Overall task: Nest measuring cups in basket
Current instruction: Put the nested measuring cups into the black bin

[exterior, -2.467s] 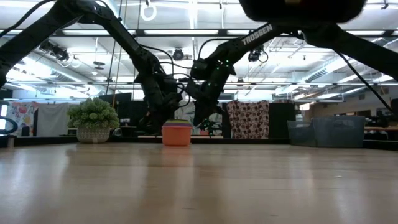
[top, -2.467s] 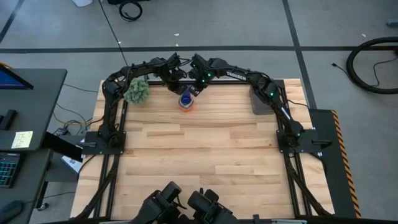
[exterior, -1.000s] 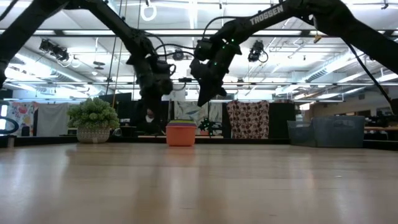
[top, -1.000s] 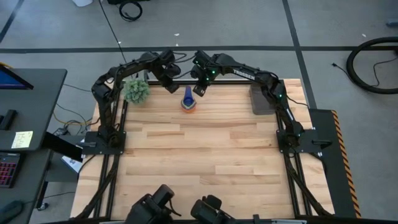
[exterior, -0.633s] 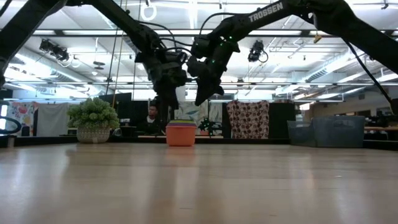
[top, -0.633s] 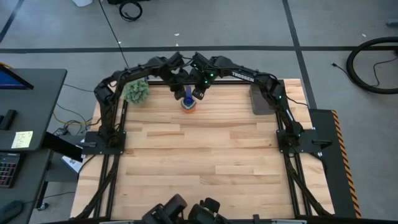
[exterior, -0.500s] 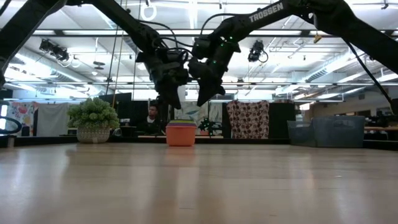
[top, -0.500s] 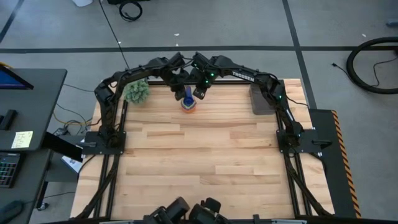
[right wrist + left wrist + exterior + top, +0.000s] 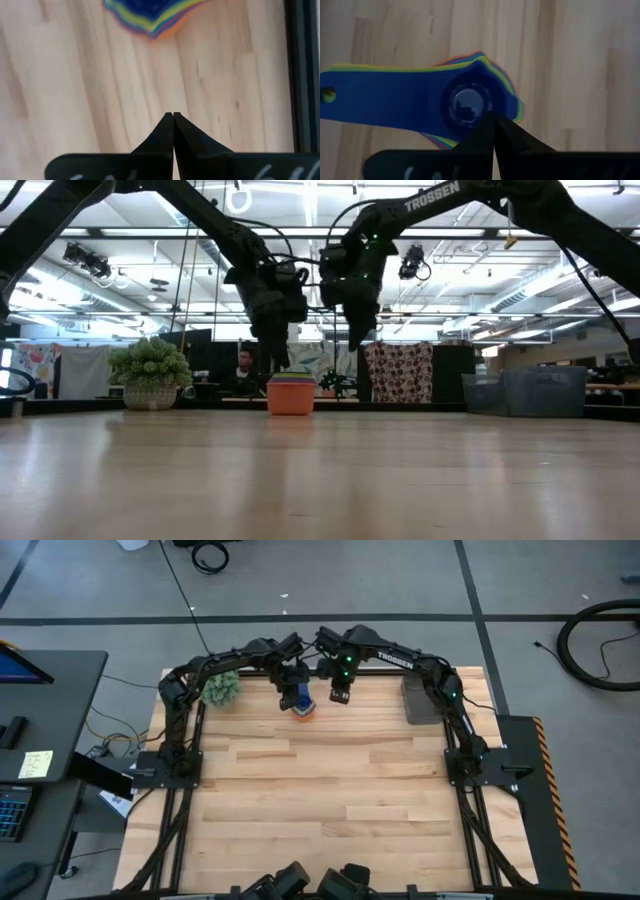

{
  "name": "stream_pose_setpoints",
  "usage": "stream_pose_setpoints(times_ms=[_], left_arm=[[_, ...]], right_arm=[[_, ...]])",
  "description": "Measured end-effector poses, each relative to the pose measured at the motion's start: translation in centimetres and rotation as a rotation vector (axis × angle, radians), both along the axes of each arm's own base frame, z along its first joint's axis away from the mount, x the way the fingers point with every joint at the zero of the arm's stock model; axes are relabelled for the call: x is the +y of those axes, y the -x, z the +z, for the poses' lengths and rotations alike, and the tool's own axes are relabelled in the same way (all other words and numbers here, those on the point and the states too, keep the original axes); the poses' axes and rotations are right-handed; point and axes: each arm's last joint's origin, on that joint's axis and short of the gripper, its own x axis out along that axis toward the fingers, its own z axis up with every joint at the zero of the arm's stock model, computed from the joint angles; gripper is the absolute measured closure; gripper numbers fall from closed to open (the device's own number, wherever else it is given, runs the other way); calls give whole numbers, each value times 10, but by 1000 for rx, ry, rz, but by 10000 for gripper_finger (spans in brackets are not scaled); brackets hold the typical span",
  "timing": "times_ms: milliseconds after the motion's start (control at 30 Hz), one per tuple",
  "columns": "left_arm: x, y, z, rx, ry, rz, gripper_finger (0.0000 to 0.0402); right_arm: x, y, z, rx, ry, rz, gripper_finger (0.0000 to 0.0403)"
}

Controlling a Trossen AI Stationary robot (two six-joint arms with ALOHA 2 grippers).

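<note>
The left gripper [image 9: 296, 698], fingers pinched together on nothing, has risen over the stack of measuring cups [image 9: 301, 706] at the far edge of the worktop [image 9: 330, 790]. The right gripper [image 9: 339, 696], clenched too, has swung off beside it. With all cups nested, I'd say the basket [image 9: 420, 700] comes next.

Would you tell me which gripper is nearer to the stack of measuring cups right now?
Left. The left gripper hangs directly over the stack of measuring cups; the right gripper is off to the side.
</note>
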Motion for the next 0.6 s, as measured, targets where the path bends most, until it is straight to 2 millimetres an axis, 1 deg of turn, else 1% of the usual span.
stream_pose_setpoints(times_ms=[167,333,433,600], left_arm=[[-5,-6,-8,20,-22,-51,395],[-9,-13,-21,57,-40,-93,395],[-10,-15,-24,61,-35,-98,395],[-11,-14,-23,71,-32,-90,395]], right_arm=[[4,10,14,12,-1,27,398],[5,17,26,-9,13,20,398],[4,19,28,-11,14,13,398],[4,19,28,-12,9,14,398]])
